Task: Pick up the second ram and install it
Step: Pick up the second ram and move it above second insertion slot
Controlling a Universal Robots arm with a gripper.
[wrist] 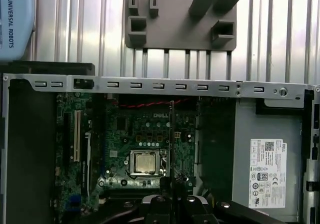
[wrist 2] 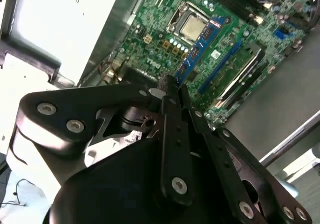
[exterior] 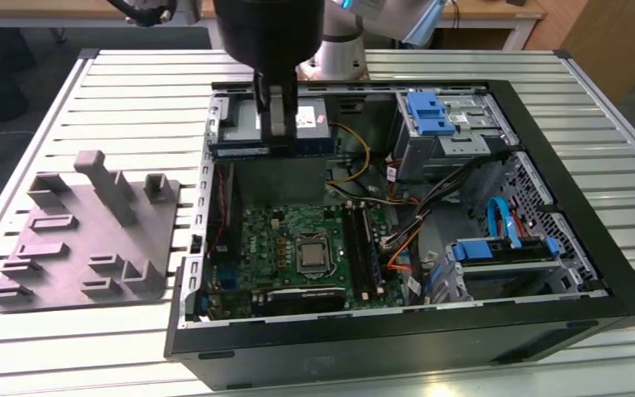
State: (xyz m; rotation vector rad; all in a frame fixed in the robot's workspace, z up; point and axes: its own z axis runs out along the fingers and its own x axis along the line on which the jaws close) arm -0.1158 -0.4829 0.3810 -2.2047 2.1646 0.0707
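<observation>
My gripper [exterior: 279, 136] hangs over the back part of the open computer case, shut on the second ram [exterior: 308, 148], a thin dark strip with a blue face. In the second wrist view the ram [wrist 2: 200, 47] sticks out from between the fingertips of the gripper [wrist 2: 172, 87], above the green motherboard [wrist 2: 145, 39] and its silver chip [wrist 2: 192, 28]. The first wrist view shows the ram [wrist: 171, 134] edge-on as a thin line over the motherboard [wrist: 125, 129], rising from the gripper [wrist: 171, 200]. The long dark memory slots [exterior: 364, 248] lie beside the chip.
The black case [exterior: 406, 331] has tall walls all round. Inside are a power supply [wrist: 267, 169], blue drive brackets [exterior: 428, 112] and loose orange and black cables [exterior: 406, 236]. A grey plastic fixture [exterior: 86, 240] with upright blocks stands on the slatted table at the exterior view's left.
</observation>
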